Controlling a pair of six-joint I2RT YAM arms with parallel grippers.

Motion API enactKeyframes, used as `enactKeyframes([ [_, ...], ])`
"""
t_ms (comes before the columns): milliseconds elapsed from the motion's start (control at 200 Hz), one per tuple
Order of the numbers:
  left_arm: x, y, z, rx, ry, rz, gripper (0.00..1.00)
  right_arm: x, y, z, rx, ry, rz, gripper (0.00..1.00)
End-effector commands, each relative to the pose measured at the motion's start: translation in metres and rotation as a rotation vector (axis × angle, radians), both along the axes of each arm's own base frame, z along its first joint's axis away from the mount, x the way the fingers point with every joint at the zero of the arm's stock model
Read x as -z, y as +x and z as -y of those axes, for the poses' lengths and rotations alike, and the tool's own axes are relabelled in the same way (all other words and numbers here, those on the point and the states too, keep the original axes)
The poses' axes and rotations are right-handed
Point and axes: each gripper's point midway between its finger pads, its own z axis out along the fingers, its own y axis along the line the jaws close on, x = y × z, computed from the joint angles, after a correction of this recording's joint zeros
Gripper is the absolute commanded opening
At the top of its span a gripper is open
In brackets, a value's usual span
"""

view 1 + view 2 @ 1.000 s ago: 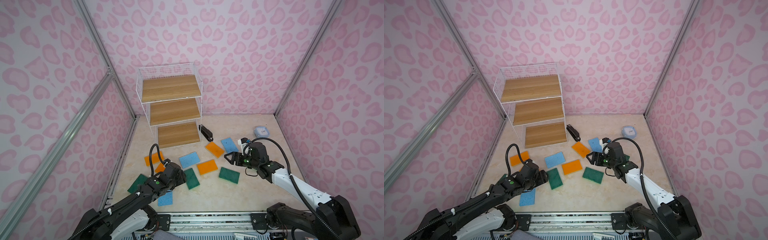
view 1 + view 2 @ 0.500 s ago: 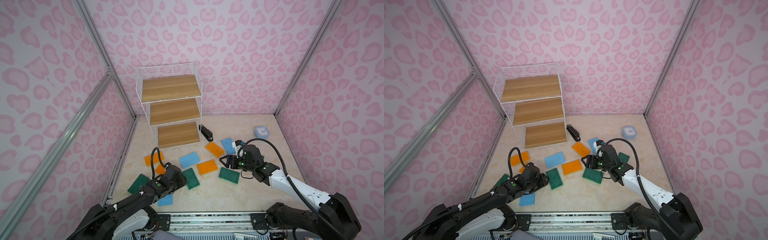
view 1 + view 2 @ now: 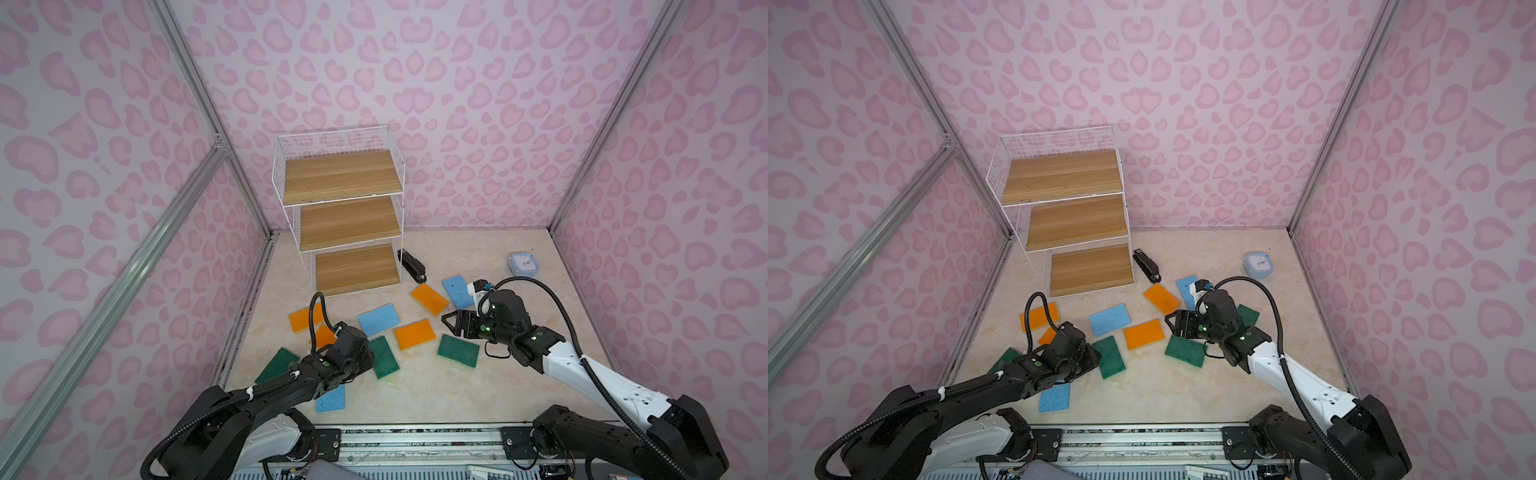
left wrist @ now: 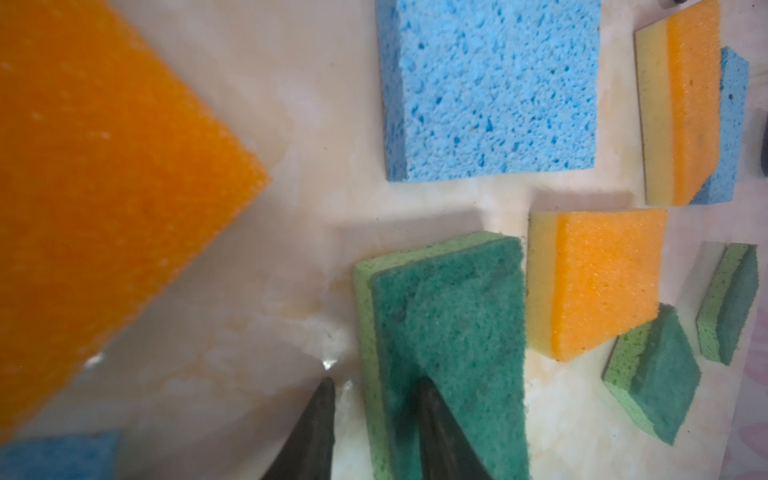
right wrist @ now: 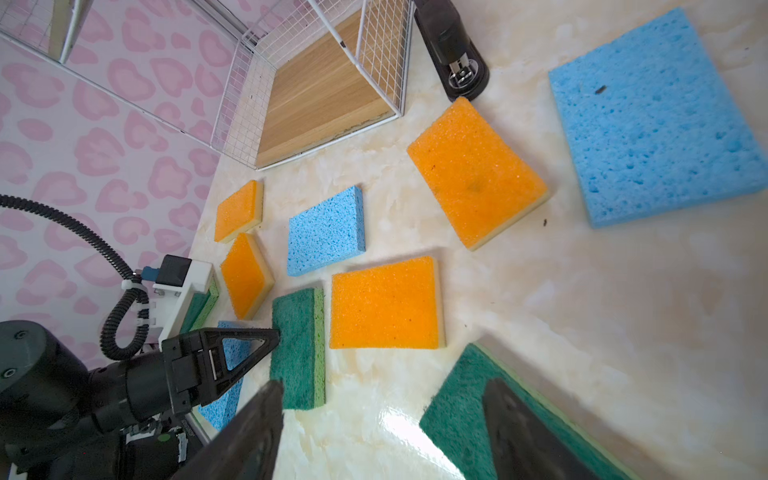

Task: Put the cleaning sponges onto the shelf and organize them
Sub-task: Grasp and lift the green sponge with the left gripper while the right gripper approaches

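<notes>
The left claw sat low with its jaws narrowed about the long edge of a dark green sponge. One tip was on the floor and the other on the scrub face. I couldn't tell whether it truly pinched. The right claw hung spread wide over a second green sponge, holding nothing. An orange sponge lay between the two green ones. A blue sponge and another orange one lay between the arms and the shelf at the back. A black stapler sat just beside the shelf's lowest board. A pale-blue case lay well apart, far right.
</notes>
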Motion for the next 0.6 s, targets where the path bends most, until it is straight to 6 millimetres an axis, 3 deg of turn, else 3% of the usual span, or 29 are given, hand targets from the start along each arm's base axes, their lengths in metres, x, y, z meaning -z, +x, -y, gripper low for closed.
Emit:
enactKeyframes([
  [0,-0.002,0.004,0.001,-0.017,-0.004,0.009,0.19,0.002,-0.003,0.001,-0.023,-0.02,0.003,0.79],
  [115,-0.006,0.008,0.003,-0.018,-0.013,0.018,0.04,-0.001,-0.005,0.001,-0.03,-0.02,0.005,0.82],
  [210,-0.017,0.012,0.007,-0.012,-0.023,0.04,0.04,-0.003,-0.008,-0.002,-0.049,0.001,0.013,0.84],
  [400,-0.058,0.027,0.021,0.03,-0.078,0.105,0.03,-0.007,-0.017,-0.017,-0.12,0.084,0.004,0.85],
  [595,-0.097,0.044,0.032,0.046,-0.15,0.177,0.03,-0.008,-0.021,-0.036,-0.196,0.178,-0.04,0.7],
])
